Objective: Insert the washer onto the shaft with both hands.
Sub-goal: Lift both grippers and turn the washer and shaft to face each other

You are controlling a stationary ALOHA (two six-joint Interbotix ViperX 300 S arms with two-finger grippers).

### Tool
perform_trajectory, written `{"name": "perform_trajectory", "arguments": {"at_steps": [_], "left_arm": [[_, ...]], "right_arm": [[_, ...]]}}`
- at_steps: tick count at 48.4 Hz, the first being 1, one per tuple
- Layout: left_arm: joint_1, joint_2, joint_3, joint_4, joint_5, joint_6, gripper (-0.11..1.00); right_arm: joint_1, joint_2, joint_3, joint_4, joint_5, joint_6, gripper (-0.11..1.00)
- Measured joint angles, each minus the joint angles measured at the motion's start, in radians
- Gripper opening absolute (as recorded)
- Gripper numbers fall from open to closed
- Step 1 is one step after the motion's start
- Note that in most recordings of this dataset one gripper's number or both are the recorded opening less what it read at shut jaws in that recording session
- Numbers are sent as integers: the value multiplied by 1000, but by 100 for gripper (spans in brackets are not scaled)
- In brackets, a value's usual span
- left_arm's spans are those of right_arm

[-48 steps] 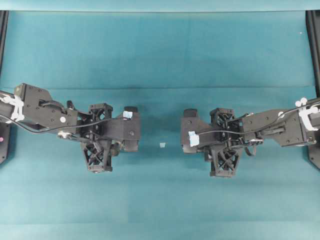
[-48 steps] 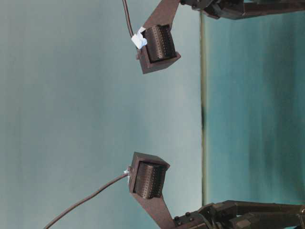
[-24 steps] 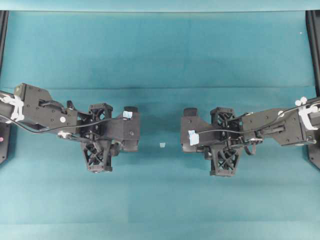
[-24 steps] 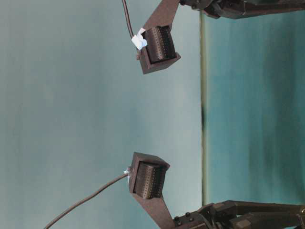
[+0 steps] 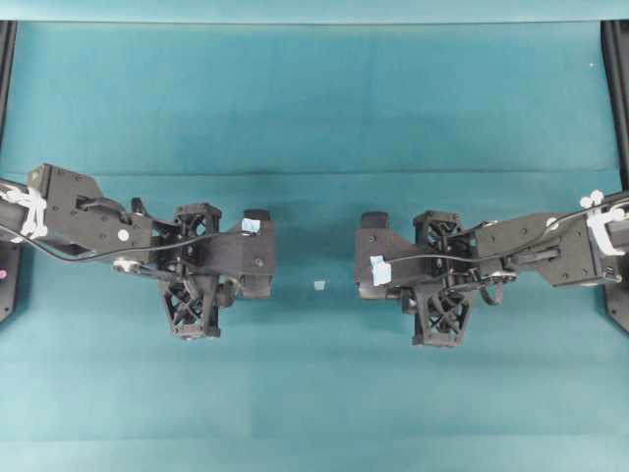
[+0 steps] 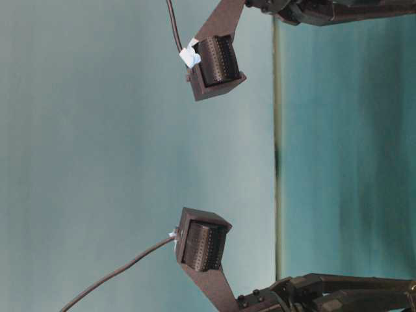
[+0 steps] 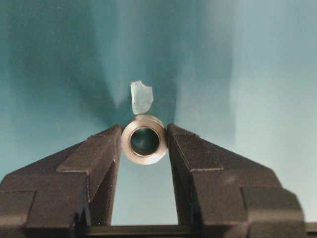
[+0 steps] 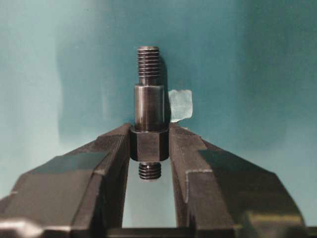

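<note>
In the left wrist view the washer (image 7: pixel 144 142), a thick silvery ring, sits pinched between the tips of my left gripper (image 7: pixel 144 138), its hole facing the camera. In the right wrist view my right gripper (image 8: pixel 149 141) is shut on the dark hexagonal collar of the shaft (image 8: pixel 149 106). The shaft stands upright, one threaded end above and a short threaded stub below the collar. From overhead, the left gripper (image 5: pixel 258 253) and right gripper (image 5: pixel 369 256) face each other across a gap. Both parts are hidden there.
A small pale tape scrap (image 5: pixel 318 285) lies on the teal table (image 5: pixel 314 108) between the two grippers. It also shows behind the washer (image 7: pixel 141 96) and beside the shaft (image 8: pixel 180 105). Black frame rails (image 5: pixel 617 98) run along the left and right edges.
</note>
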Motion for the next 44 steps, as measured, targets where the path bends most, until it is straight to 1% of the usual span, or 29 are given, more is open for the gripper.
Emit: {"name": "perform_trajectory", "arguments": {"at_steps": [14,21,28,37,44], "left_arm": [[5,-40,3,0,-46,0,35],[8,-72,14,0,-75,0,35],[9,-106,43,0,-175,0,35],[9,-160,104,0,-370,-5,35],[9,-179,138,-2,-471,-9,35]], "right_arm": [[-2,-25,43,2,-87,0,0],[-18,-49,60,2,-121,0,0],[-14,-91,80,2,-186,0,0],[-8,-140,132,2,-331,0,0],[2,-170,184,2,-439,2,0]]}}
